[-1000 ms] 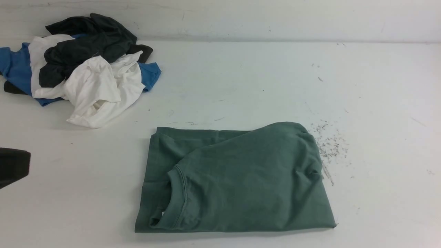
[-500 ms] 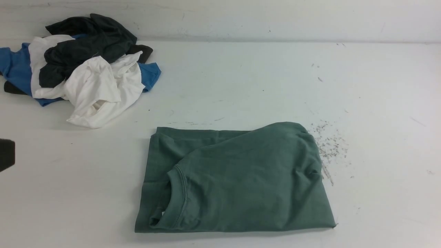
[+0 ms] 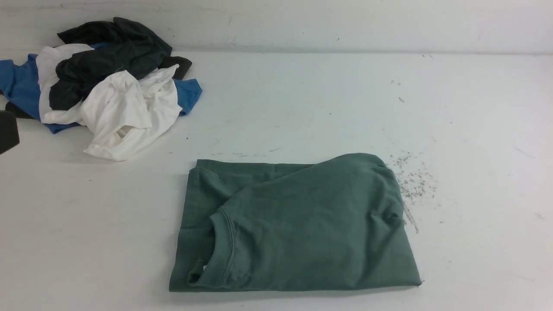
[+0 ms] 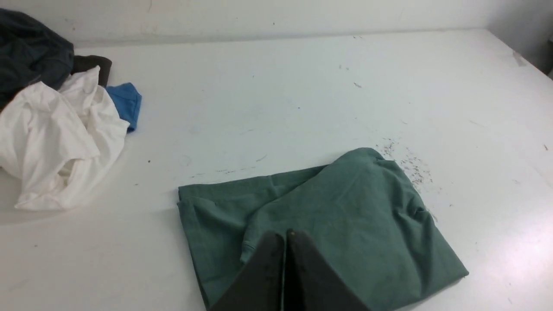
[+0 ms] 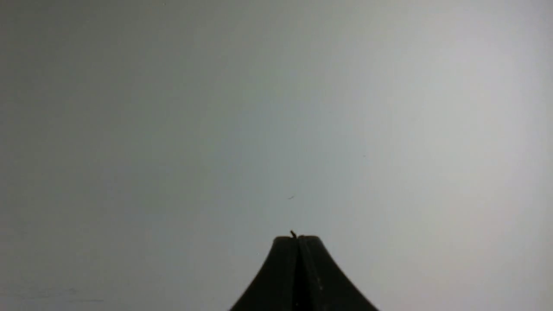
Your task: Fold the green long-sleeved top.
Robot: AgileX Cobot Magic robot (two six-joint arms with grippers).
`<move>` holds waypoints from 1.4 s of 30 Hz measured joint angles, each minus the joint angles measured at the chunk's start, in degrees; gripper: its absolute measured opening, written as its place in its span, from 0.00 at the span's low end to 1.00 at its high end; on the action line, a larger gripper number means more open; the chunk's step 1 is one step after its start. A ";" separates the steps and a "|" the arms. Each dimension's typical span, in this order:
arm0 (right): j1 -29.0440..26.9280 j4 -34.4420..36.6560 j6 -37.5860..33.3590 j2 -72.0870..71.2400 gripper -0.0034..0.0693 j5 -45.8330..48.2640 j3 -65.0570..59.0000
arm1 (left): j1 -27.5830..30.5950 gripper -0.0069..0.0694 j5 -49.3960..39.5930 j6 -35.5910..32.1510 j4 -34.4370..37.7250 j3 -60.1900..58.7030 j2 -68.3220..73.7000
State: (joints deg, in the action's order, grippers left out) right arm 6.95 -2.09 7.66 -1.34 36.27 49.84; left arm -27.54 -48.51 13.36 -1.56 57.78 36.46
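Layout on the table (image 3: 302,99)

The folded top (image 3: 298,229) is laid flat near the table's front edge, about midway along it. A heap of other garments (image 3: 103,86) is piled at the back left corner, well apart from the top.

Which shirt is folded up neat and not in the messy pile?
The green long-sleeved top. It lies flat, folded into a rectangle by itself near the table's front; the white shirt, blue garment and black garment are crumpled together in a heap.
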 joint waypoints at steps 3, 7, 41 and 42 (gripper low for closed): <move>0.00 0.07 0.64 0.00 0.03 0.25 -0.07 | 0.00 0.09 0.51 -0.31 0.06 0.00 0.88; 0.00 0.20 0.75 0.00 0.03 0.30 -0.07 | 0.00 0.09 0.51 -2.30 0.01 0.00 1.79; 0.00 0.25 0.77 0.00 0.03 0.56 -0.07 | 0.00 0.09 0.79 -5.28 -0.84 0.00 2.28; 0.00 0.25 0.77 0.00 0.03 0.56 -0.07 | 0.00 0.09 0.79 -5.33 -0.91 0.00 2.28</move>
State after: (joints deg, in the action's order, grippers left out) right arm 6.95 -1.85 8.43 -1.34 36.83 49.77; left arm -27.54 -47.72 8.03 -2.47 57.78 38.73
